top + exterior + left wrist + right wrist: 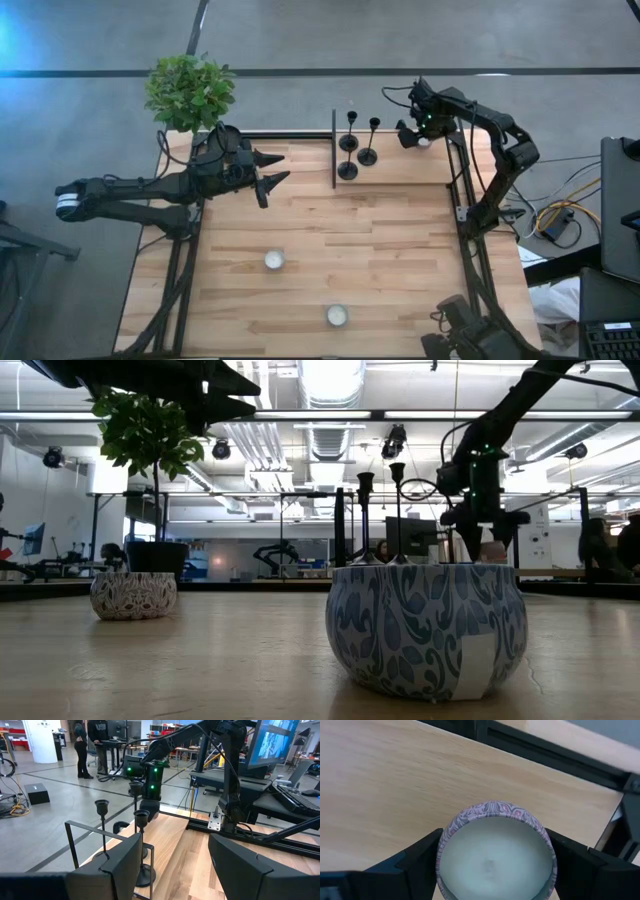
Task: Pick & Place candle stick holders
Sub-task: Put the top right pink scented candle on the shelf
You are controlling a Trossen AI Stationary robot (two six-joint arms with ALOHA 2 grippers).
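Note:
Three black candle stick holders [354, 152] stand on their round bases at the table's far edge, next to a thin black upright frame [333, 150]. They also show in the left wrist view [141, 820] and the low view [365, 510]. My right gripper [418, 135] is to their right, near the far right corner, shut on a small round candle tin [495, 860] with a pink-grey patterned wall and white wax. My left gripper [272, 172] is open and empty, to the left of the holders, its fingers pointing toward them. My right gripper pinches the tin by its round side wall [445, 837], one finger [415, 855] on each opposite side. The fingers come from above, pointing down. The tin sits upright, its open top up, over the wooden table top; I cannot tell whether its bottom touches the table.
Two more patterned candle tins stand on the table, one in the middle [273, 260] and one near the front edge [337, 315]. A potted plant [190, 90] stands at the far left corner. Black frame rails [460, 180] run along the table's right side.

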